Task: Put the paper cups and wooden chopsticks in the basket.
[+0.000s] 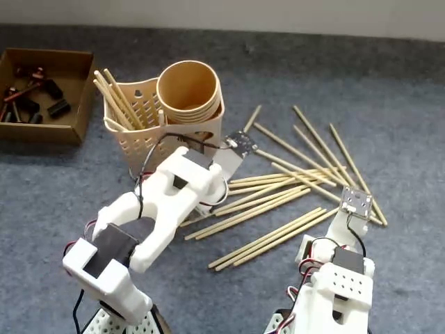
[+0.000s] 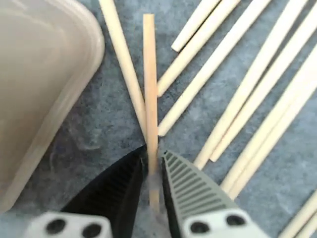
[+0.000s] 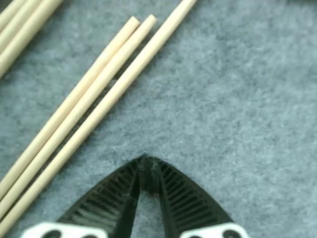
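My left hand [image 2: 153, 162] is clamped on one wooden chopstick [image 2: 149, 74], just beside the basket [image 2: 34, 89]. The paper cups [image 1: 189, 90] sit stacked in that basket (with several upright chopsticks [image 1: 115, 97] beside them). My right hand [image 3: 146, 173] is pressed together, holding nothing, over the grey desk [image 3: 237, 99] near three loose chopsticks [image 3: 99, 94].

Tan paper cups [image 1: 189, 90] stand nested and upright in the right half of the basket [image 1: 147, 142], a cream perforated container at left. Several wooden chopsticks [image 1: 112, 97] lean in its left half. The remaining chopsticks [image 1: 292, 188] lie scattered flat on the grey carpet [image 1: 403, 104] to its right. One chopstick [image 2: 150, 89], just beside the basket, is clamped at one end by the left gripper [image 2: 154, 166].
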Available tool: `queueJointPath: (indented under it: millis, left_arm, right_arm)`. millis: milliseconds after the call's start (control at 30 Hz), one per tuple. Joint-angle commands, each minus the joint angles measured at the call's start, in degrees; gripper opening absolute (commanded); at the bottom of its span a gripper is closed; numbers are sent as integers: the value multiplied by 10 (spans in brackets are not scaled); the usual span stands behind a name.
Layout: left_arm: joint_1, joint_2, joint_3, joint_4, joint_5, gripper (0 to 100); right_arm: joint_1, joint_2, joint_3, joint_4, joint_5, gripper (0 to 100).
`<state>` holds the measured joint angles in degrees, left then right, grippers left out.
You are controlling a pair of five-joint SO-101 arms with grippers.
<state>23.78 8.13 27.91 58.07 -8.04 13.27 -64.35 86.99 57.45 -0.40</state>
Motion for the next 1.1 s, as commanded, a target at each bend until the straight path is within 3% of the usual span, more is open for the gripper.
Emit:
queueJointPath:
  millis: [0,433,633,833,1067]
  left_arm:
    - [17,-58,-12,32,3,5]
    - [15,-294,-17,148,23,5]
    - [8,-449,-18,159,24,5]
    - [-55,-582,-65,158,57,5]
    - [-135,-632,-171,156,84,5]
  right_arm:
    - [3,0,0,-14,-4,5]
    - [2,0,9,-25,-4,5]
    - [6,0,10,-25,-4,5]
    - [3,0,11,-26,-4,5]
    - [2,0,15,-38,-4,5]
